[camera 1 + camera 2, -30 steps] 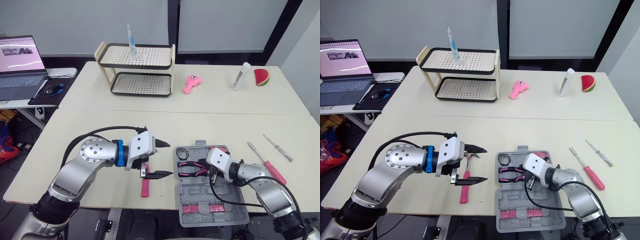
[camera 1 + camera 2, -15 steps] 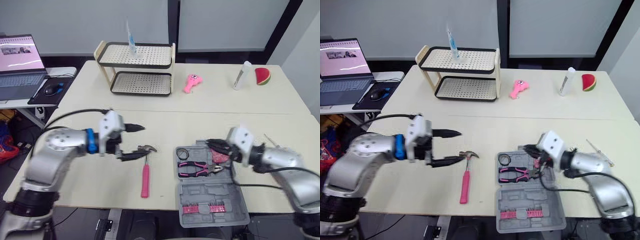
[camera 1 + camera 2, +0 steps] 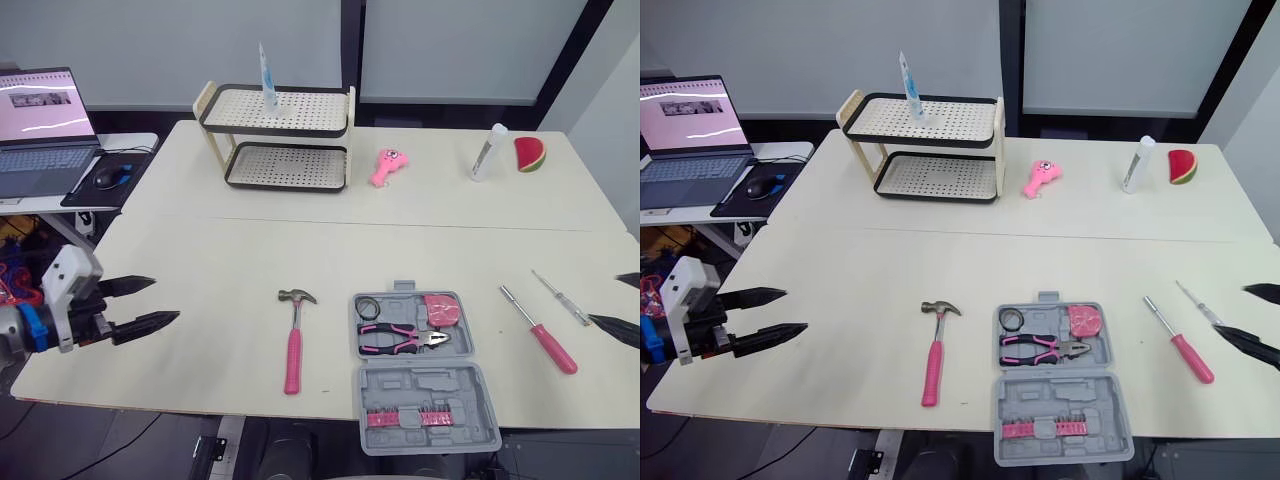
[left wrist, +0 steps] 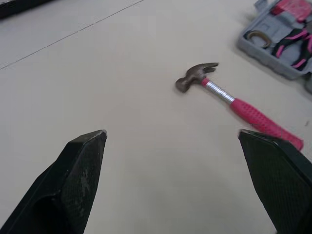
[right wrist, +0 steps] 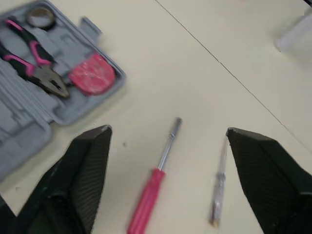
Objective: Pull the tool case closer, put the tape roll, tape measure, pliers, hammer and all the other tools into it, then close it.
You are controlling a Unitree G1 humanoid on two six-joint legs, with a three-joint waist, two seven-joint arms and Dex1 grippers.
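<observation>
The grey tool case (image 3: 470, 392) lies open near the front edge. In it are a tape roll (image 3: 365, 305), pink-handled pliers (image 3: 400, 338) and a pink tape measure (image 3: 440, 310). A pink-handled hammer (image 3: 292, 340) lies on the table just left of the case. To the right of the case lie a red-handled screwdriver (image 3: 540, 335) and a thin screwdriver (image 3: 560, 297). My left gripper (image 3: 140, 303) hangs open at the far left, well clear of the hammer (image 4: 234, 102). My right gripper (image 3: 622, 303) is open at the right edge, beyond the screwdrivers (image 5: 151, 195).
A two-tier perforated rack (image 3: 275, 135) stands at the back left. A pink toy (image 3: 383, 165), a white bottle (image 3: 485, 152) and a watermelon slice (image 3: 528, 153) sit along the back. A laptop (image 3: 40, 125) is on a side table at the left.
My right gripper has opened and drawn back to the right edge, leaving the pink tape measure in the case. My left arm has pulled far to the left, away from the hammer.
</observation>
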